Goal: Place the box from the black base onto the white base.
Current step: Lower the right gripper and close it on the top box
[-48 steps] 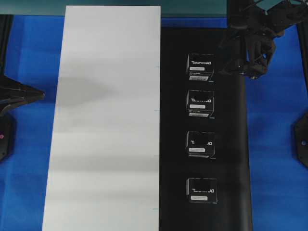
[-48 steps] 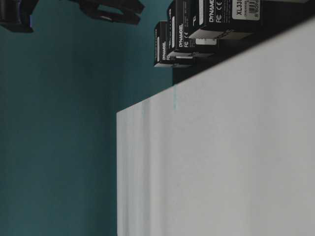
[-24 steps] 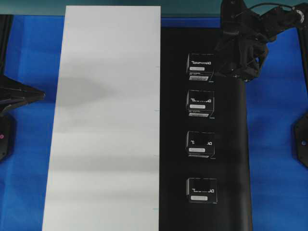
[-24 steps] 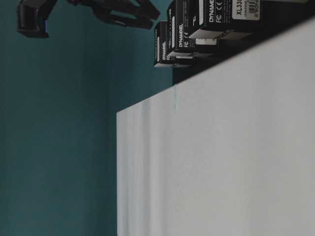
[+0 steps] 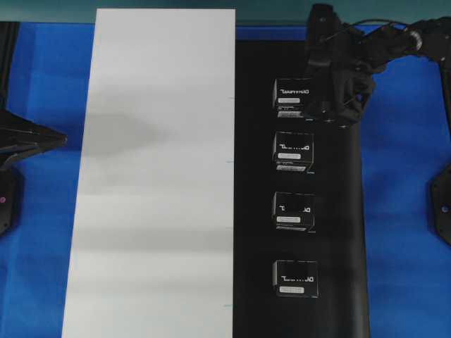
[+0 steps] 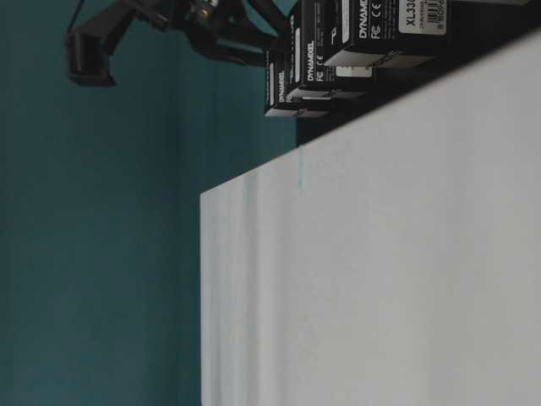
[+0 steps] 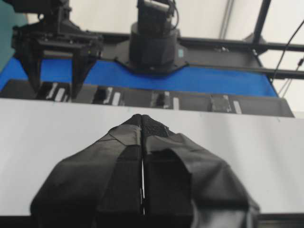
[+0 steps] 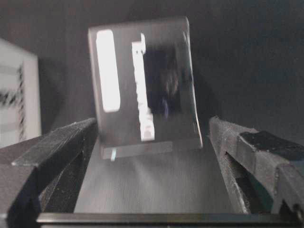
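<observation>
Several black boxes stand in a column on the black base (image 5: pixel 338 211). The white base (image 5: pixel 155 176) lies to its left with nothing on it. My right gripper (image 5: pixel 325 107) hovers open at the right side of the far box (image 5: pixel 293 97). In the right wrist view that box (image 8: pixel 142 85) stands just ahead of the open gripper (image 8: pixel 153 122), framed by both fingers (image 8: pixel 57 147) and touching neither. My left gripper (image 7: pixel 142 118) is shut on nothing, high over the blue matting left of the white base. It faces the row of boxes (image 7: pixel 164 99) and the right gripper (image 7: pixel 54 64).
Blue matting (image 5: pixel 402 211) surrounds both bases. The left arm (image 5: pixel 28 139) rests at the left edge. The other boxes (image 5: pixel 293 150) (image 5: pixel 293 210) (image 5: pixel 296 277) stand evenly spaced below the far one. At table level the right gripper (image 6: pixel 245 42) is beside the far box (image 6: pixel 283 80).
My right gripper has moved left and down from the black base's far right corner, up to the far box's right side, staying open. The left arm has not moved.
</observation>
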### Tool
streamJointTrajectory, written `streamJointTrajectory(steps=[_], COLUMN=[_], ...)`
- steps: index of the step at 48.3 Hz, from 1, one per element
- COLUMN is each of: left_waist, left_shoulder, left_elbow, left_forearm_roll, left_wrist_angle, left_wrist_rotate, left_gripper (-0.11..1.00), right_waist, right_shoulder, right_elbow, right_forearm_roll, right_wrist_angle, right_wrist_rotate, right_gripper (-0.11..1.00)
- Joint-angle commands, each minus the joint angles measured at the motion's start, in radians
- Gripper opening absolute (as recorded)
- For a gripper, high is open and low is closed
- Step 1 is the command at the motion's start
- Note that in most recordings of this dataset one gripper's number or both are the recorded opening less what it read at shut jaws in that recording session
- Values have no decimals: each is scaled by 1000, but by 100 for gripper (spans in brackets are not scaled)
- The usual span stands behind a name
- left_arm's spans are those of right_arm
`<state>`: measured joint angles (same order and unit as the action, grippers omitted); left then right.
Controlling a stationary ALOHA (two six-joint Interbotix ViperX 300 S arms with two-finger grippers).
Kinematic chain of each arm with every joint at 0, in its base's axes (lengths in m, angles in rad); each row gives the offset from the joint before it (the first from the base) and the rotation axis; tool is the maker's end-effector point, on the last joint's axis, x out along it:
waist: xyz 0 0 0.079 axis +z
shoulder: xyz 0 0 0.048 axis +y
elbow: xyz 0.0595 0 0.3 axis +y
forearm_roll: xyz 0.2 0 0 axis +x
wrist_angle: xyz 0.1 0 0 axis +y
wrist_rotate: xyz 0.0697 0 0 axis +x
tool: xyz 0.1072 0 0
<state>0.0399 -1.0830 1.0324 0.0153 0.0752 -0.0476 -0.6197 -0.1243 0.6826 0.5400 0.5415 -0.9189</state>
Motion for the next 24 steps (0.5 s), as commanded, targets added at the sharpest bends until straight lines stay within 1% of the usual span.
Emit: streamJointTrajectory(steps=[1,8,17,24], left_waist=[3,2,3,3], left_shoulder=[12,11,11,12], left_elbow=[-20,-21,-20,-21], left_forearm_roll=[3,3,3,2], left_wrist_angle=[-3,-5,-5,-3], left_wrist_rotate=[-3,-3,-3,-3], left_gripper=[-6,-6,-6,-6], right_waist=[20,35,58,66], right_shoulder=[31,55,48,32], right_elbow=[-8,-3,23,51], right_forearm_roll=[9,15,31,37], right_wrist_angle=[-34,-64,-133,-155], right_wrist_rotate=[-2,-2,-2,0], right_gripper=[99,99,99,99])
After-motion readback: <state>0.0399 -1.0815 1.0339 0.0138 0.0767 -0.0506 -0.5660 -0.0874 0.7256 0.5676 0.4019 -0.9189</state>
